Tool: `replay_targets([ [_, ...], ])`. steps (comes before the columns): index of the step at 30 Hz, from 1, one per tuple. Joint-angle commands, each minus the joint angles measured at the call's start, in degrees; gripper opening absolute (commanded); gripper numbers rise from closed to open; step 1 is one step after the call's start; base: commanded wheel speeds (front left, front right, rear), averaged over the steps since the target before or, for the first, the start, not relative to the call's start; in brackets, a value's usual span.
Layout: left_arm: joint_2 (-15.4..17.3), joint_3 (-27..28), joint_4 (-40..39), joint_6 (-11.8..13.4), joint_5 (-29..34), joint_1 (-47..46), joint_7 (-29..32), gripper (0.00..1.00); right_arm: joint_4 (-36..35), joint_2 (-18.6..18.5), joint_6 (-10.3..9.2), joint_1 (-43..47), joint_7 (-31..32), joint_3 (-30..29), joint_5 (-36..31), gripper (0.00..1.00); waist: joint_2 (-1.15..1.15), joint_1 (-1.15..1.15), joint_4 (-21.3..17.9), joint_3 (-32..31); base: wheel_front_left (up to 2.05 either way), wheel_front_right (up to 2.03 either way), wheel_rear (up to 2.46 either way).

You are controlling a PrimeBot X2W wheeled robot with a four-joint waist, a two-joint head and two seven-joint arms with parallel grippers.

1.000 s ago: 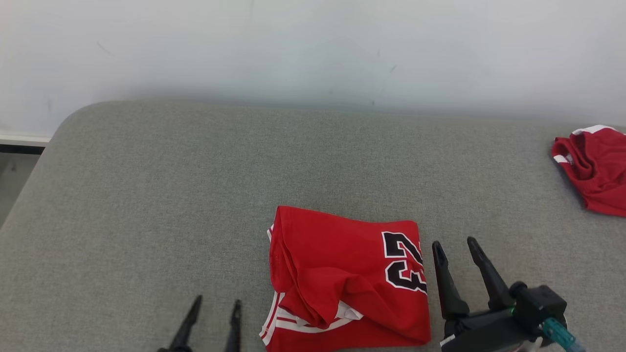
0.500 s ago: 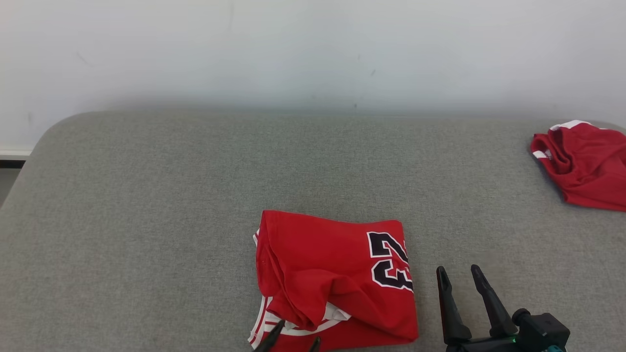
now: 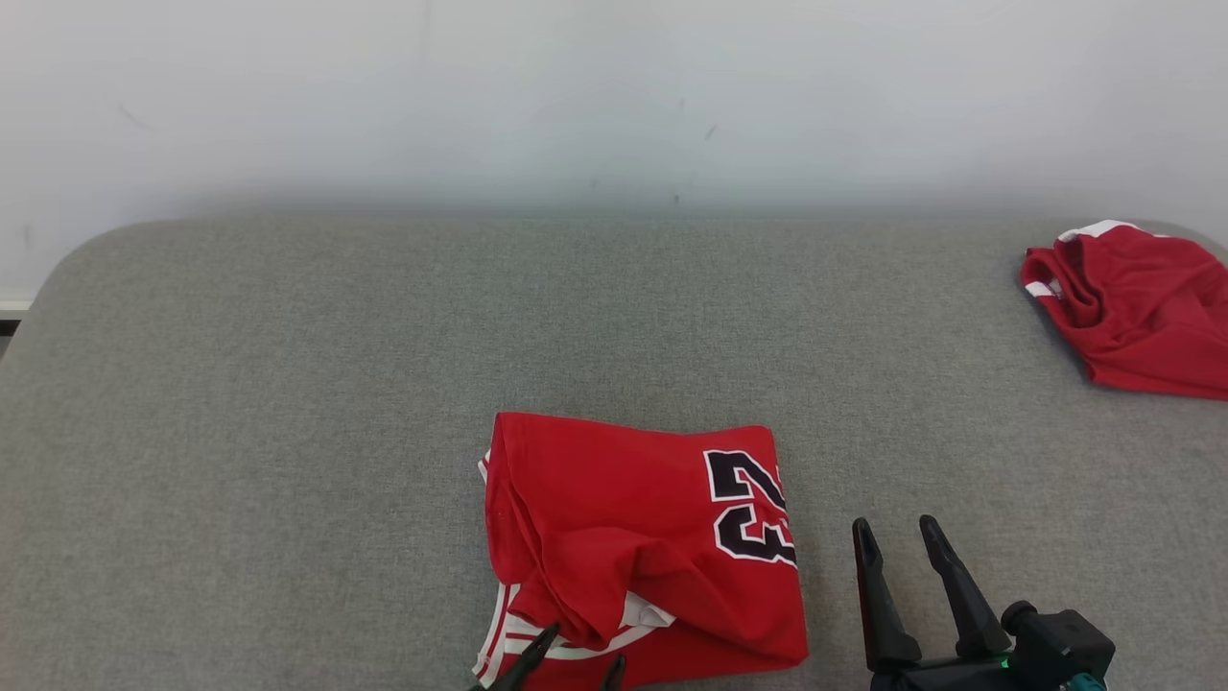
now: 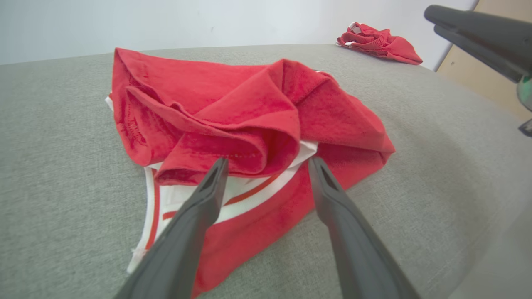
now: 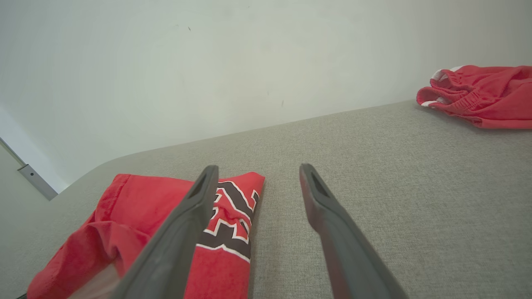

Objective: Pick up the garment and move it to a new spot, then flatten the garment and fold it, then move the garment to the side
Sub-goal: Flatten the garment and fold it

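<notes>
Toward front edge of grey cushion (image 3: 288, 384), midway across: folded red garment (image 3: 624, 518), number 23 on its right part. At cushion's front edge, left gripper (image 4: 268, 160), fingers spread, tips either side of garment's bunched near fold, clasping nothing. Over cushion's front right, right gripper (image 3: 894, 525), spread, empty. At cushion's far right corner, second red garment (image 3: 1132, 307)

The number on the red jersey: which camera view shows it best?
The head view: the number lies unobstructed, seen from above, on the jersey. The right wrist view shows it slanted, partly behind a finger. The left wrist view faces the jersey's bunched folds.
</notes>
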Motion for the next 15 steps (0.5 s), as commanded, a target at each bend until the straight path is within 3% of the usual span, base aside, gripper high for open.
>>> replay_targets([
  [1,-0.2,0.1,0.6,0.1,-0.3,-0.9,-0.1,1.0,0.0,0.2,0.01,-0.5,-0.2,0.1,0.2,1.0,0.0,0.0,-0.2,0.2,0.0,0.0,0.0],
  [5,-0.4,-0.1,1.8,0.1,-0.8,-1.8,-0.1,1.0,0.2,0.2,0.01,-0.7,-0.2,0.2,0.3,1.0,0.0,0.0,-0.3,0.4,0.0,0.0,0.0],
  [6,-0.4,-0.1,2.2,0.1,-0.9,-2.1,-0.1,0.8,0.2,0.2,0.01,-0.7,-0.2,0.2,0.3,1.0,0.0,0.0,-0.4,0.4,0.0,0.0,0.0],
  [7,-0.5,0.1,2.6,0.1,-1.2,-2.3,-0.1,0.52,0.3,0.2,0.01,-0.7,-0.2,0.2,0.3,1.0,0.0,0.0,-0.4,0.4,0.0,0.0,0.0],
  [8,-0.6,0.1,2.9,0.1,-1.4,-2.7,-0.1,0.33,0.3,0.2,0.01,-0.7,-0.2,0.2,0.3,1.0,0.0,0.0,-0.4,0.4,0.0,0.0,0.0],
  [9,-0.7,0.3,3.0,0.1,-1.6,-3.0,-0.1,0.06,0.3,0.2,0.01,-0.6,-0.2,0.2,0.3,1.0,0.0,0.0,-0.4,0.4,0.0,0.0,0.0],
  [10,-0.7,0.3,3.1,0.1,-1.7,-3.1,-0.1,0.0,0.3,0.2,0.01,-0.5,-0.2,0.2,0.4,1.0,0.0,0.0,-0.4,0.4,0.0,0.0,0.0],
  [15,0.8,-0.1,1.4,0.1,-2.2,-3.4,-0.1,0.0,0.4,0.2,0.01,0.1,-0.2,0.5,0.5,1.0,0.0,0.0,0.0,0.1,0.0,0.0,0.0],
])
